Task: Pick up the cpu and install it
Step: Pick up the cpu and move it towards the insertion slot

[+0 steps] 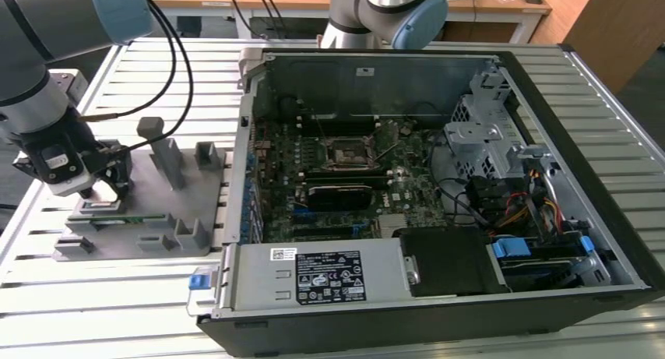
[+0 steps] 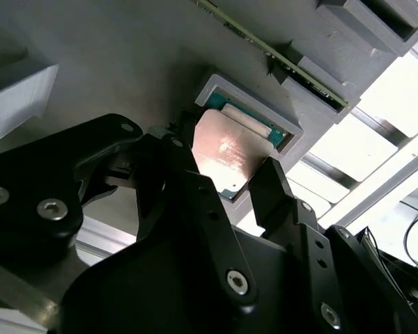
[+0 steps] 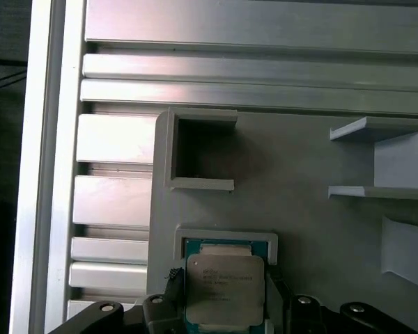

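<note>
The cpu (image 3: 223,287), a small square chip with a shiny silver top, sits at the square pocket of the grey plastic fixture (image 1: 156,238) on the exterior view's left. My gripper (image 1: 104,189) reaches down onto that pocket. In both wrist views its black fingers (image 2: 268,184) stand on two opposite sides of the cpu (image 2: 226,149), but it is open and not shut on the chip. The chip appears slightly raised within the pocket's rim (image 3: 226,239). The dark socket frame (image 1: 343,151) lies on the motherboard inside the open computer case (image 1: 437,312).
A thin green memory stick (image 1: 130,219) rests in a fixture slot right beside the pocket. Upright grey fixture posts (image 1: 167,160) stand close behind my gripper. A second arm's base (image 1: 385,12) stands behind the case. The slatted metal table (image 1: 93,297) runs underneath.
</note>
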You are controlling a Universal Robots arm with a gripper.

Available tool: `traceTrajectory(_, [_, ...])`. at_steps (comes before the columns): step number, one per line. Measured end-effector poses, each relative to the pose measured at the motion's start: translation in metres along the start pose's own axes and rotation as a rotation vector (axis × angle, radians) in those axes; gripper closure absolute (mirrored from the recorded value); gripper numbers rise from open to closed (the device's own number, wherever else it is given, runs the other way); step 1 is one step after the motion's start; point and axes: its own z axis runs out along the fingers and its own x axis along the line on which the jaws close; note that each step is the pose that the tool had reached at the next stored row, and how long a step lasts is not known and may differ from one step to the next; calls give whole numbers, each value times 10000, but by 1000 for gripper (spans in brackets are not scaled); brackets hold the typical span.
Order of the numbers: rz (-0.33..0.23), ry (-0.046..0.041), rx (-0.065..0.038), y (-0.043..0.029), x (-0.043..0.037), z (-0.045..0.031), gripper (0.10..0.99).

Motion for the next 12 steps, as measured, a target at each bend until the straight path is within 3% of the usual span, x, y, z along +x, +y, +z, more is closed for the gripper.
traceTrajectory(1, [-1,2,1,0,0,0,549])
traceTrajectory(6, [-3,-4,-2,1,0,-5,549])
traceTrajectory(12, [-2,-2,-1,5,2,-97,549])
